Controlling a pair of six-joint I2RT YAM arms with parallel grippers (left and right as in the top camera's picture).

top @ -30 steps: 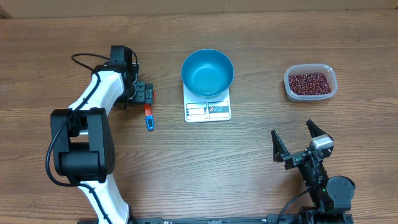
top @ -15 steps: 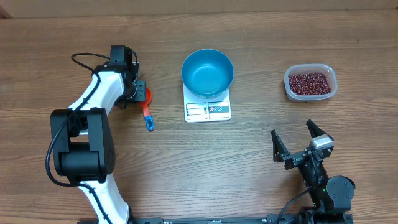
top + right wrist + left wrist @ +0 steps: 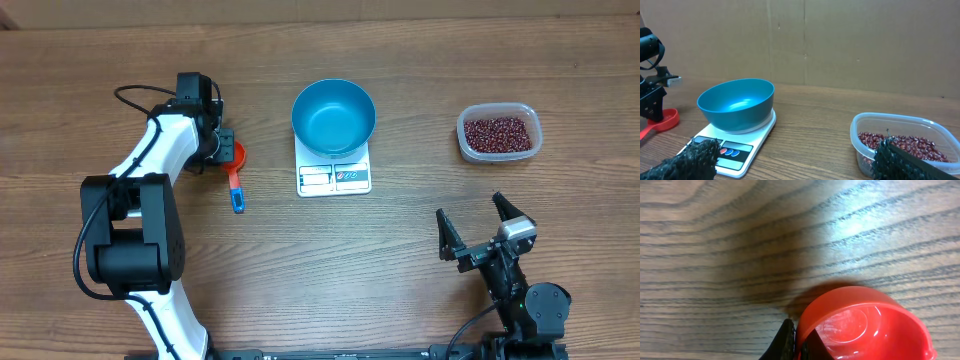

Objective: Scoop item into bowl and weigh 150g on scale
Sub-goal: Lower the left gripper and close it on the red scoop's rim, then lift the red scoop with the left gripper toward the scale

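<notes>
Red scoop (image 3: 865,325), cut off below, pinched by left gripper (image 3: 799,342).

Overhead: straight down, whole table (image 3: 300,270). Left wrist: down, tight on red scoop (image 3: 865,325). Right wrist: low, level, sharing bowl (image 3: 737,107), scale (image 3: 740,148) with overhead.

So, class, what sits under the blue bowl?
The white scale. Only its front control strip shows; the blue bowl covers the rest of its platform.
</notes>
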